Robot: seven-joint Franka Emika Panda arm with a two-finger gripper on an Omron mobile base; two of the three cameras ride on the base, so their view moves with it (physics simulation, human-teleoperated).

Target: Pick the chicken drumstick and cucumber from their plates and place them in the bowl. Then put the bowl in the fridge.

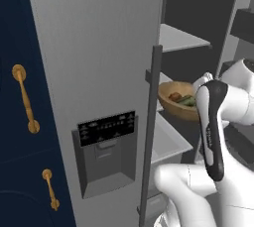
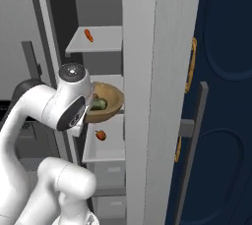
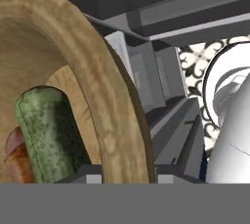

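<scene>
**Hand clamped on the bowl rim inside the fridge**

Hand (image 3: 129,171) of ours is closed on the rim of the wooden bowl (image 3: 105,78); in the hand view the two dark tips sit on either side of the rim's thickness, one inside and one outside.

We see the bowl (image 1: 174,106) held inside the open fridge (image 1: 99,62), over a pale shelf (image 1: 171,139) in the middle of the compartment. Whether it rests on that shelf we cannot tell.

We find the cucumber (image 3: 46,132) lying in the bowl, its long axis running from the rim side toward the bowl's centre, rounded end pointing inward. The chicken drumstick (image 3: 17,157) lies just beside it, touching.

Open room is narrow: the fridge door's edge (image 2: 140,96) stands close beside the bowl (image 2: 109,102), and another shelf (image 2: 98,40) hangs above. A small orange item (image 2: 88,35) sits on that upper shelf; another (image 2: 100,134) lies on the shelf below the bowl.
</scene>
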